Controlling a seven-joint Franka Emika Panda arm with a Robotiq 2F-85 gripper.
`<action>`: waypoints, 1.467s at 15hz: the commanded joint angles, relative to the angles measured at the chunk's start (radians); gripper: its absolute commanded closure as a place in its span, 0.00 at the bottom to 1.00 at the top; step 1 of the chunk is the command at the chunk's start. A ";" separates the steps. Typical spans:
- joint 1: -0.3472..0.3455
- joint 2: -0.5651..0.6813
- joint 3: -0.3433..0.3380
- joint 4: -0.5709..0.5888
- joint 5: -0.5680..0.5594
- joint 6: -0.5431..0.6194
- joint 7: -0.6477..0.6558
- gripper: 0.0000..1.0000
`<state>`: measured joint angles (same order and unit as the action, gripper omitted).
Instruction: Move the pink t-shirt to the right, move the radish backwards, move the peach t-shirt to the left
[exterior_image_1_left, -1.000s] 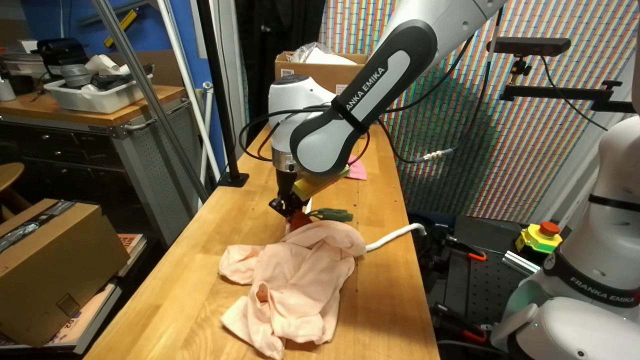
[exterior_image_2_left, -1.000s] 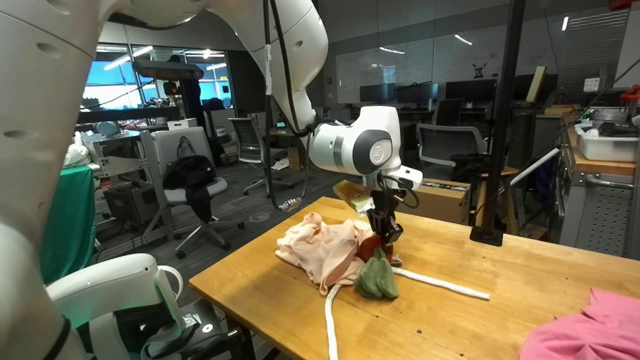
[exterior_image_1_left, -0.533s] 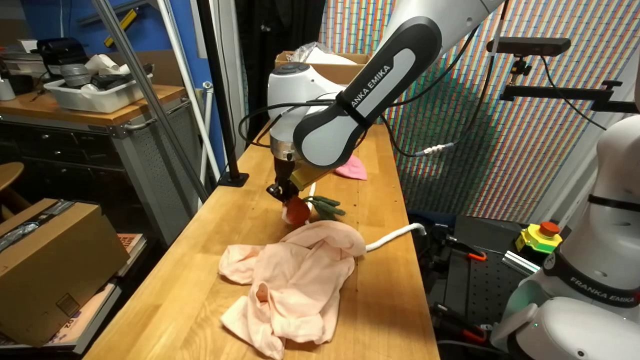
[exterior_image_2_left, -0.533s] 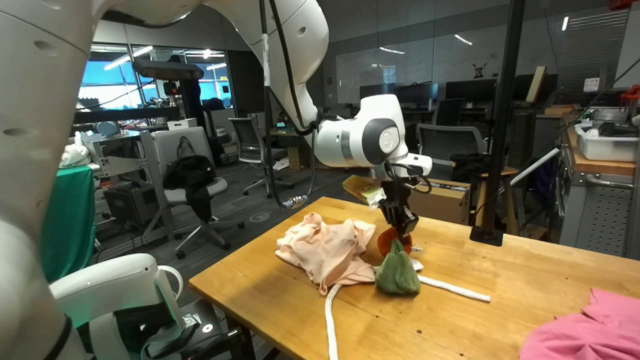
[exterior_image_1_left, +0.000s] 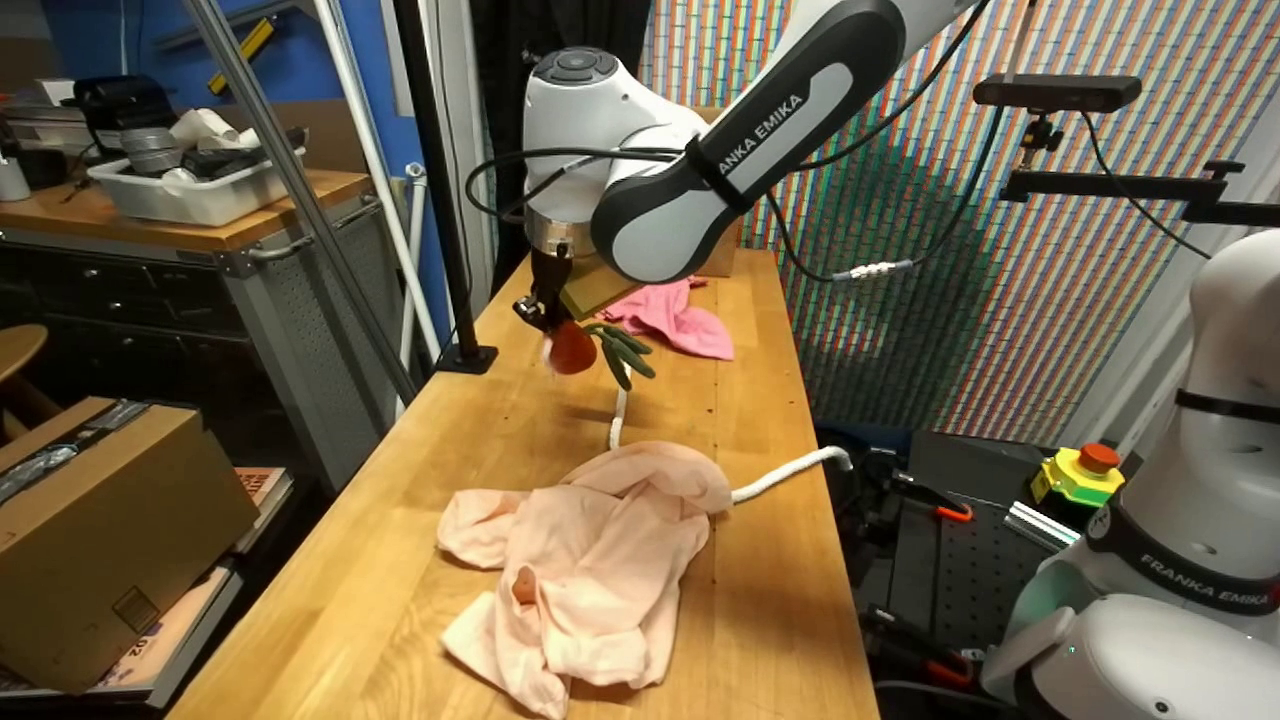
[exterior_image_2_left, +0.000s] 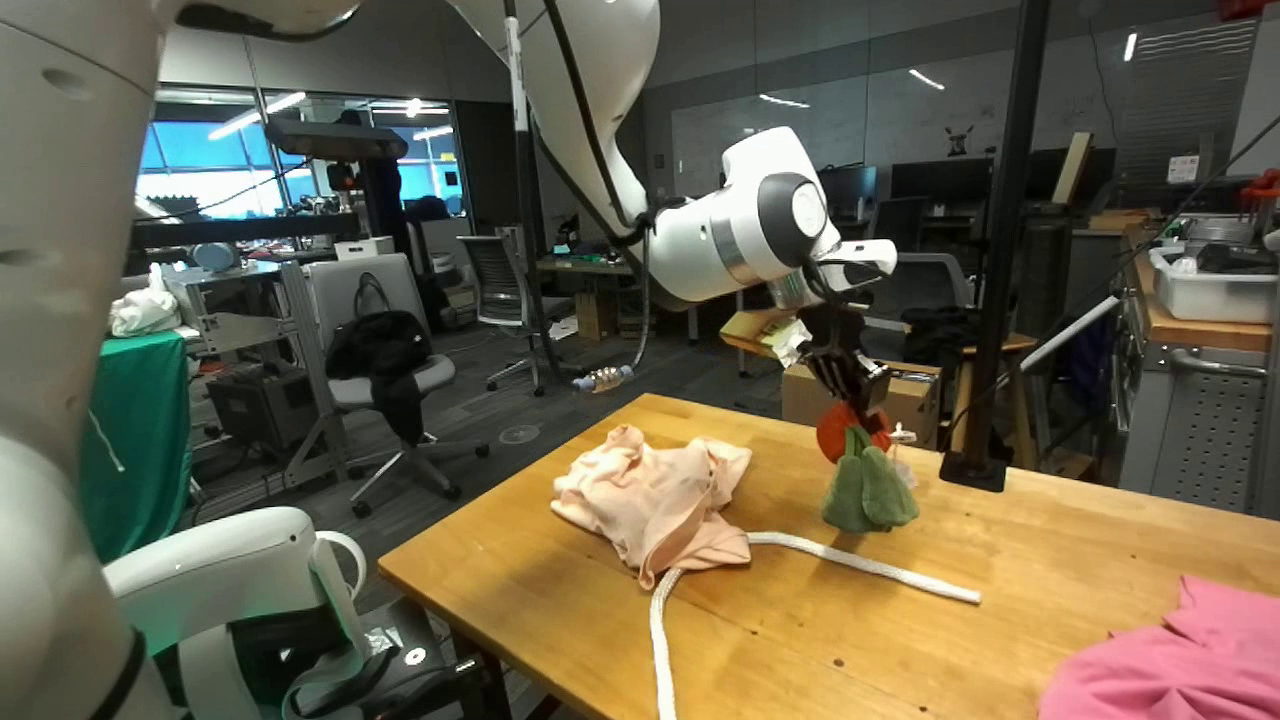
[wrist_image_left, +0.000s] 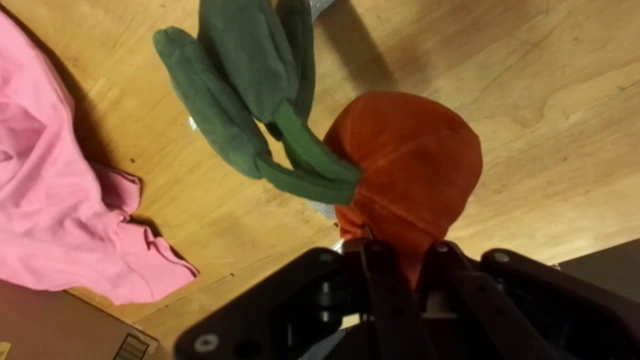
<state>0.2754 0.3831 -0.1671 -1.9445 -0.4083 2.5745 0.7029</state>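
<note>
Table, wooden, bears both shirts. Peach t-shirt lies rumpled near one end; pink t-shirt lies well apart, farther along, so I judge the first move done and the peach one pending. White rope shows on two sides of the peach shirt, its middle hidden. Gripper: fingers drawn together on the radish, which hangs above the table, touching neither shirt. Step in hand, as I read it: carrying the radish backwards (which way counts as back, these views alone do not settle). Body looks plush and should sway, so a slow, level traverse is called for, with no wrist twist. Green leaves hang lowest in both exterior views; they will likely meet an obstacle first, so carry high past rope and pink cloth. At the spot, lower until leaves fold and body bears on wood, let sway die, then part the fingers just enough. Pinched fold of red fabric looks small in the wrist view: a sharp tug could slip it loose.
</note>
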 joint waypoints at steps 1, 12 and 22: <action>0.005 0.024 -0.023 0.069 -0.063 0.024 0.076 0.94; -0.049 0.160 -0.010 0.233 0.059 0.135 0.104 0.93; -0.039 0.238 -0.030 0.291 0.148 0.138 0.078 0.51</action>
<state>0.2276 0.5972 -0.1831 -1.6938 -0.2810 2.7119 0.7997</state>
